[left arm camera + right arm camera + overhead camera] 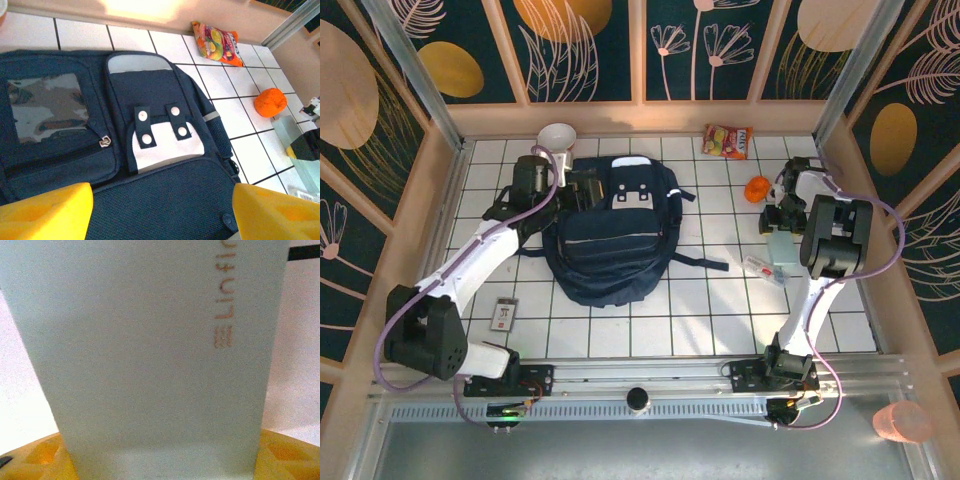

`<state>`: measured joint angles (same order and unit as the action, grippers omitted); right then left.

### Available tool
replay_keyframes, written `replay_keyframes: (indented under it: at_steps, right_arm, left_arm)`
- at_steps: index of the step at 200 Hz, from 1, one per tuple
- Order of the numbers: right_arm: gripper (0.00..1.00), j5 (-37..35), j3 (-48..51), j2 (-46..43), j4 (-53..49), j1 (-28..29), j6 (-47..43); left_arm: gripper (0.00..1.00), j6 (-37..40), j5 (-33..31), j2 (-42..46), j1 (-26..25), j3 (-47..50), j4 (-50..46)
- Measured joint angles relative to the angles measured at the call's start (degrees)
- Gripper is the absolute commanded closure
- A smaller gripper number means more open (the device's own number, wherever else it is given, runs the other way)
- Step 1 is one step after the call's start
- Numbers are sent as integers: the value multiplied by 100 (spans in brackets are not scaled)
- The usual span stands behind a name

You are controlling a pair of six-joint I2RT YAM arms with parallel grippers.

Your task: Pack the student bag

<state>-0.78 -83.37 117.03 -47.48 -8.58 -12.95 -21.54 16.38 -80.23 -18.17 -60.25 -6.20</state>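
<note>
The student bag (pixel 610 240), a big navy backpack with a light grey patch (pixel 167 145) and white snaps, lies flat in the middle of the white tiled table. My left gripper (pixel 162 210) hovers open over its dark mesh panel at the bag's upper left (pixel 575 185), nothing between its yellow fingers (pixel 45 212). My right gripper (pixel 780 222) is at the right side of the table, shut on a pale green box (pixel 150 350) with faint orange lettering. That box fills the gap between the yellow fingers (pixel 35 457).
A colourful snack packet (pixel 727 141) lies at the back right, with an orange round object (pixel 758 188) just in front of it. A white bowl (pixel 557 135) stands behind the bag. A small flat card-like item (pixel 504 314) lies front left, a white and red packet (pixel 765 268) near the right arm.
</note>
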Motion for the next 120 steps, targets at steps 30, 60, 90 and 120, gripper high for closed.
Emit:
replay_keyframes:
  at_steps: [30, 60, 90, 120]
  right_arm:
    - [45, -133, 120, -168, 48, -11, 28]
    - [47, -181, 111, -748, -151, -61, 247]
    - [47, -76, -173, -1714, -446, -85, 723]
    - [49, 426, -144, -2712, -540, -11, 1366]
  left_arm:
    - [27, 409, -15, 275, 0, 48, -4]
    - [27, 1360, 151, 706, 0, 111, -4]
    - [24, 2988, 660, 1174, -140, 284, -153]
    - [24, 4651, 765, 1204, -769, 503, -595]
